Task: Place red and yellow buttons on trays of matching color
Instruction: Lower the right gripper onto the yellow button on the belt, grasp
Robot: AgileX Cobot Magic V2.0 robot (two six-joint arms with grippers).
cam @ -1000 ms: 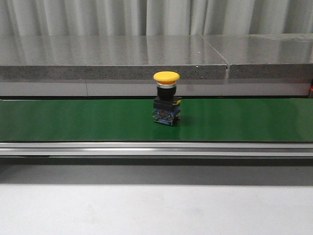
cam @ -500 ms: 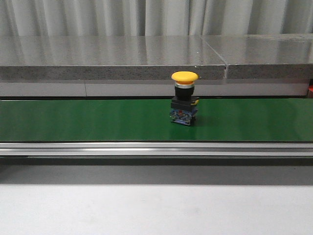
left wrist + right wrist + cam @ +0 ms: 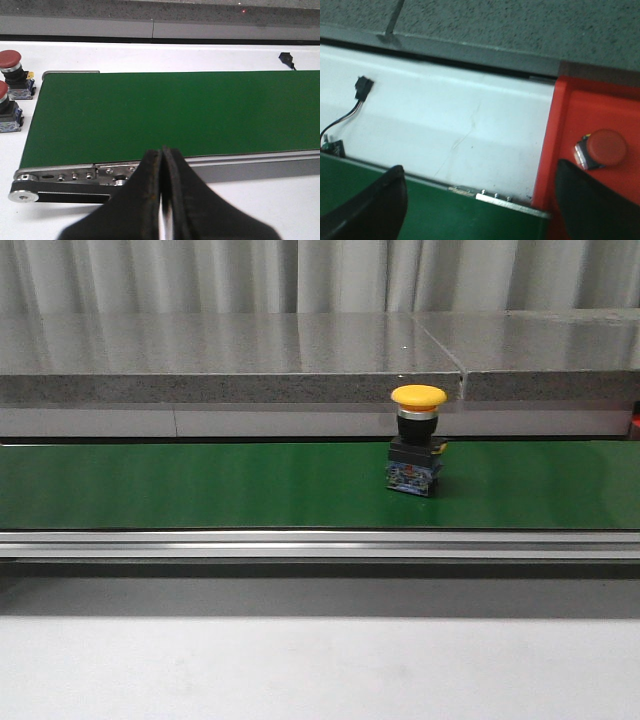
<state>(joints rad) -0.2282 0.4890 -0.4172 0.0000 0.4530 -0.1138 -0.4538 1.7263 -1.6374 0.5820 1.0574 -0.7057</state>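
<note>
Two red buttons (image 3: 11,61) sit on the white counter (image 3: 150,57), just off the belt's (image 3: 200,485) end in the left wrist view, one nearer the camera than the other, both upright. Left end effector (image 3: 162,200): fingers pressed together, holding nothing, hovering over the belt's near rail (image 3: 75,175).

Front view: one yellow button (image 3: 417,452) stands upright on the green belt, right of center, yellow cap on top, black body, blue base touching the belt. No arm shows in this view.

Right end effector (image 3: 480,200): fingers spread wide, nothing between them, above the belt edge and white counter. A small black connector (image 3: 362,86) with wires lies on the counter. To the right, the red tray (image 3: 590,115) is just beside the belt end; another red button (image 3: 602,148) stands upright inside it.
</note>
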